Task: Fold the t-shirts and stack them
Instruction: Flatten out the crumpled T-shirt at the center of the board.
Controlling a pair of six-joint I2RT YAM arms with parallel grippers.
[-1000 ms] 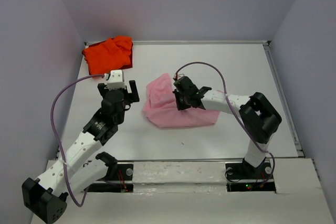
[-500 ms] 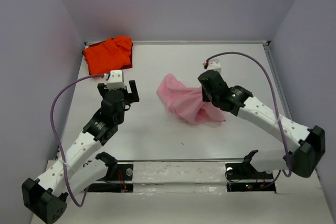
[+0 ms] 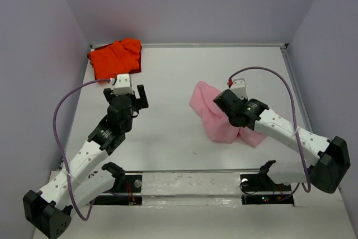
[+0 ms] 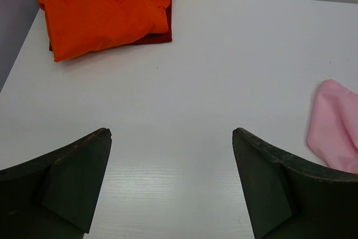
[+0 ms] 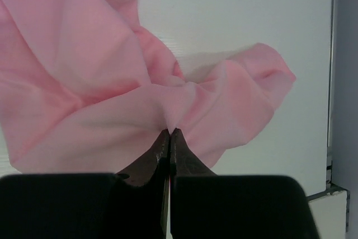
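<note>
**Operator A:** Where does my top view sit?

**Operator B:** I read it as high at 6 o'clock, far off, looking down over the whole table (image 3: 168, 132).

**Operator A:** And my wrist views?

**Operator B:** My left wrist faces about 12 o'clock, mid-range. My right looks down, very near. All three share the pink t-shirt (image 3: 210, 121); top and left share the orange t-shirt (image 3: 114, 57).

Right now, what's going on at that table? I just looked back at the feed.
The right end effector is shut on a fold of the pink t-shirt, which is bunched up on the right side of the table. The left end effector hangs open over bare table, holding nothing. The orange t-shirt lies folded into a rough rectangle in the far left corner, well apart from the pink one, already stacked on a dark red one.
</note>
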